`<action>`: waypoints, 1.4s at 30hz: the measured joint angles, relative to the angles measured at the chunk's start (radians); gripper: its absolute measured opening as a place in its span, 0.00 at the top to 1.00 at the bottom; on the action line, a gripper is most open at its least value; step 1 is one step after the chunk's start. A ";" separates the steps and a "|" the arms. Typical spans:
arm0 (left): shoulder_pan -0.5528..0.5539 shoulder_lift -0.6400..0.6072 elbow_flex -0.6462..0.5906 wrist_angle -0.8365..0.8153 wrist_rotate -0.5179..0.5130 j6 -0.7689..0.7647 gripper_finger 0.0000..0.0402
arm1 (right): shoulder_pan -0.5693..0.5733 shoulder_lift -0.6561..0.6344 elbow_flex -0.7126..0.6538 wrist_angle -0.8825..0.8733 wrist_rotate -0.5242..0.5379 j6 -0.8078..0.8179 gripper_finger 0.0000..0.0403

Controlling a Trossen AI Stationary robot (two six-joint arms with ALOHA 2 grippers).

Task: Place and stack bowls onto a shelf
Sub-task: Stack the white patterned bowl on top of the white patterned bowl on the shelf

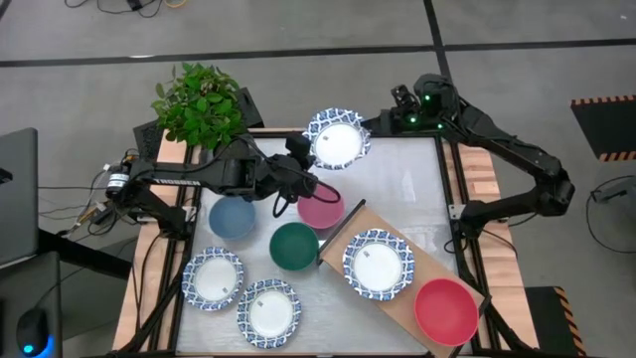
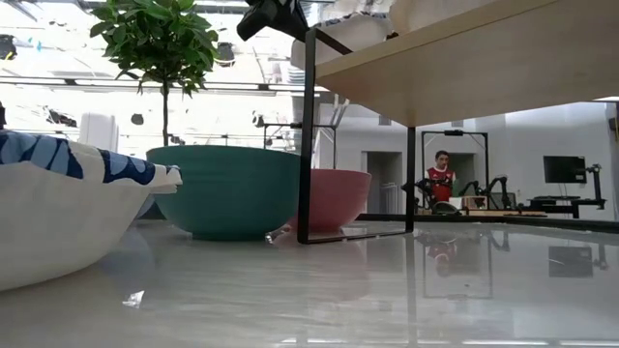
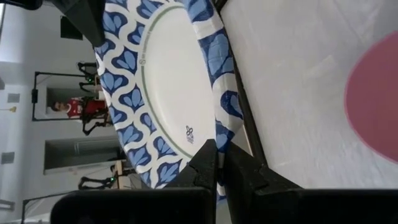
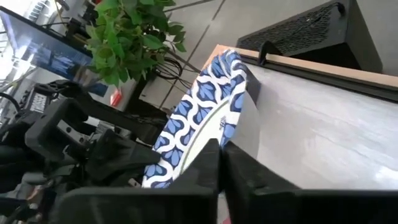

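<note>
A white bowl with a blue patterned rim (image 1: 336, 139) is held above the table's far edge between both grippers. My left gripper (image 1: 304, 159) is shut on its near-left rim. My right gripper (image 1: 378, 124) is shut on its right rim. The shelf (image 1: 429, 261), a light-wood board on dark legs, stands at the near right. It carries another patterned bowl (image 1: 379, 264) and the red bowl (image 1: 445, 310). The pink (image 1: 320, 207), dark green (image 1: 294, 246) and slate blue (image 1: 232, 216) bowls and two patterned bowls (image 1: 213, 278) (image 1: 266, 312) rest on the tabletop. My left gripper pinches the bowl's patterned rim (image 3: 222, 134) between its two fingers, which reach in from the table's left. The bowl is lifted clear of the table. My right gripper pinches the rim on the opposite side (image 4: 214, 134) between its two fingers, coming from the table's right. The bowl shows edge-on and tilted in its wrist view.
A potted plant (image 1: 199, 104) stands at the table's far left corner. In the low view the shelf's dark leg (image 2: 308, 135) stands just in front of the green (image 2: 227, 188) and pink (image 2: 338, 198) bowls. A person (image 2: 442, 174) stands far off in the room.
</note>
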 joint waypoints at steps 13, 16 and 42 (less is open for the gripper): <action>-0.029 0.000 0.000 0.021 0.001 0.049 0.93 | 0.000 0.000 0.000 -0.004 0.003 0.023 0.95; -0.058 -0.005 0.000 0.018 -0.001 0.077 0.86 | -0.001 -0.002 0.000 -0.001 0.009 0.027 0.95; -0.111 -0.263 -0.002 0.008 -0.420 -0.384 0.51 | 0.223 -0.386 0.000 -0.460 -0.094 0.191 0.95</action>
